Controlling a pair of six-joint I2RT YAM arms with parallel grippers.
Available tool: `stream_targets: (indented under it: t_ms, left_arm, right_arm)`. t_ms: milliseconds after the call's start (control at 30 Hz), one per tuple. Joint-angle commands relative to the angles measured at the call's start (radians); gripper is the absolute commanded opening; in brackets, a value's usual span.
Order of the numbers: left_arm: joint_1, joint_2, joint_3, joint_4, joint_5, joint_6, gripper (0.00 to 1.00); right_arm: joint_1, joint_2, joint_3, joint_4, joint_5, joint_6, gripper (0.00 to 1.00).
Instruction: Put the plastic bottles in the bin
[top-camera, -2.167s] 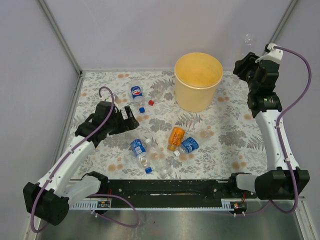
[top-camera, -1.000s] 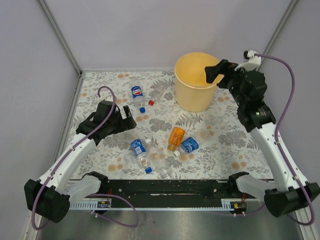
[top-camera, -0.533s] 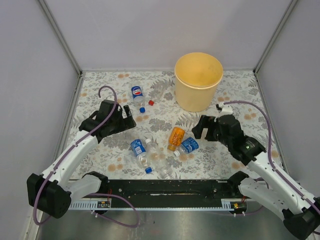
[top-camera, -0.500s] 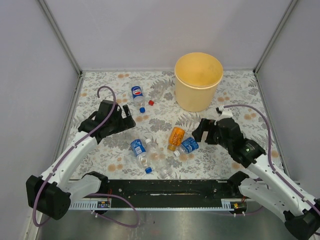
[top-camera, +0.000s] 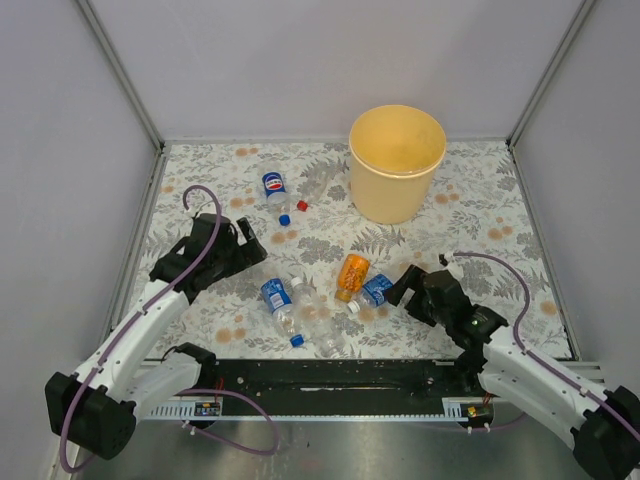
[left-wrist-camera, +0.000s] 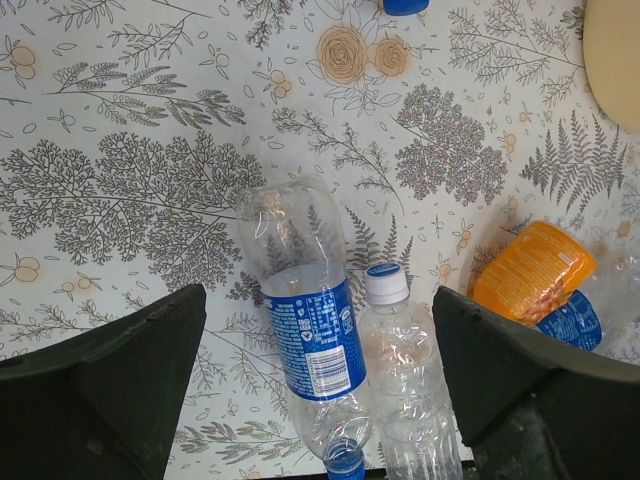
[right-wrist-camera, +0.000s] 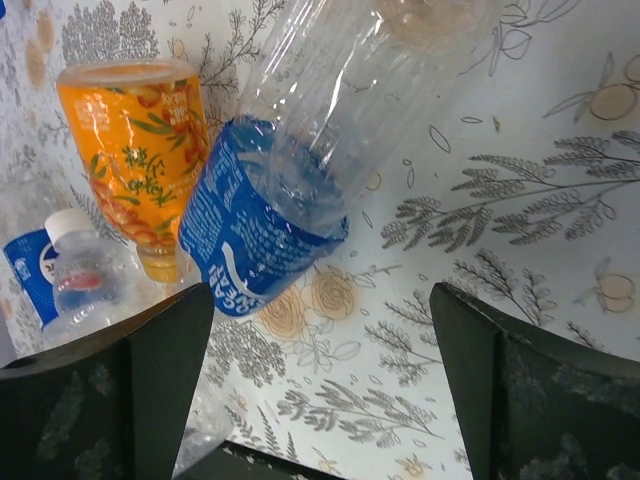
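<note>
Hovering wide open and empty, left gripper (top-camera: 249, 240) frames a crinkled clear blue-labelled bottle (left-wrist-camera: 305, 330) mid-frame. The right gripper (top-camera: 401, 283), also spread and empty, frames a ribbed clear bottle (right-wrist-camera: 290, 170) touching a glossy orange bottle (right-wrist-camera: 135, 150). A smooth tapered bin (top-camera: 395, 198) stands upper centre on the floral desk (top-camera: 480, 220).

The left gripper (left-wrist-camera: 317, 296) stands wide open, its two dark fingers (left-wrist-camera: 110, 385) in the lower corners over a floral tablecloth (left-wrist-camera: 140, 150). Between them lies a blue-labelled clear bottle (left-wrist-camera: 300, 320), its blue cap toward the bottom edge, touching a second clear bottle (left-wrist-camera: 400, 370) with a white cap. To the right, an orange bottle (left-wrist-camera: 533, 270) rests against another blue-labelled bottle (left-wrist-camera: 568, 320). A blue cap (left-wrist-camera: 405, 5) is cut by the top edge, and the pale bin (left-wrist-camera: 615, 50) fills the top right corner.
</note>
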Motion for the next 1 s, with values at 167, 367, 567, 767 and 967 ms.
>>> stream_targets:
  t_ms: [167,367,567,767,967]
  left_arm:
    - [-0.004,0.007,-0.007,0.072,-0.018,-0.012,0.99]
    - [-0.003,0.015,-0.013,0.069,-0.018,-0.003,0.99]
    - [-0.003,0.015,0.018,0.052,-0.016,0.015,0.99]
    - [-0.004,0.009,0.039,0.044,-0.027,0.019,0.99]
    - [-0.004,0.014,0.052,0.041,0.033,0.019,0.99]
  right_arm:
    - [0.006,0.241,-0.051,0.481,0.073,0.178,0.86]
    - [0.006,0.372,-0.102,0.681,0.061,0.211,0.67]
    - [0.006,0.302,-0.118,0.654,0.084,0.199,0.41]
    - [0.007,-0.051,0.091,0.256,0.23,-0.042,0.42]
    - [0.006,-0.089,0.402,0.188,0.372,-0.439,0.42]
